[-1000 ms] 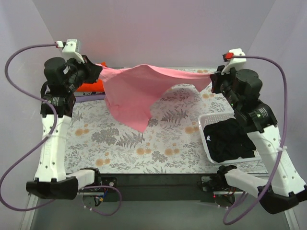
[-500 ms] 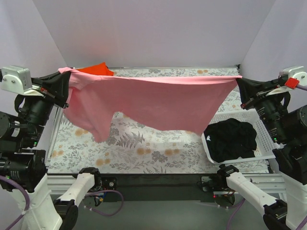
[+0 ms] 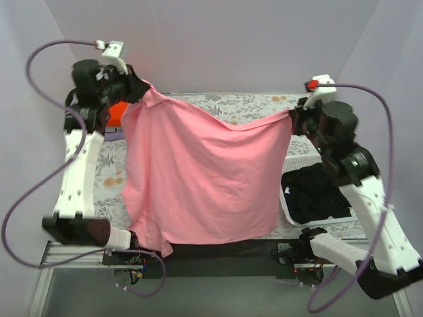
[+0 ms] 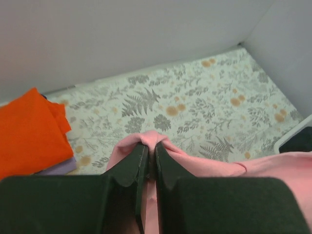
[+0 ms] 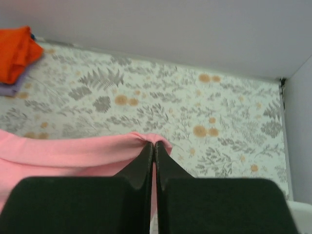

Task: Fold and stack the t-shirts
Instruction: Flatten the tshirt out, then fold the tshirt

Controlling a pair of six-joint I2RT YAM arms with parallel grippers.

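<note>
A light pink t-shirt (image 3: 205, 178) hangs spread between my two grippers, high above the table, its lower hem reaching the near edge. My left gripper (image 3: 144, 92) is shut on its upper left corner; the pink cloth (image 4: 146, 139) bunches at the fingertips in the left wrist view. My right gripper (image 3: 291, 115) is shut on the upper right corner, with pink cloth (image 5: 97, 153) pinched in the right wrist view. A folded orange-red t-shirt (image 3: 117, 113) lies at the back left on a pale purple garment (image 4: 56, 168); it also shows in the left wrist view (image 4: 27, 129) and the right wrist view (image 5: 14, 51).
A white mesh basket (image 3: 295, 162) with dark clothes (image 3: 317, 195) stands at the right. The table has a floral cloth (image 3: 244, 105). Grey walls close the back and sides.
Both arms swung back in. The pink shirt, stretched wide and flat half a second ago, now hangs down as a full sheet towards the near edge.
</note>
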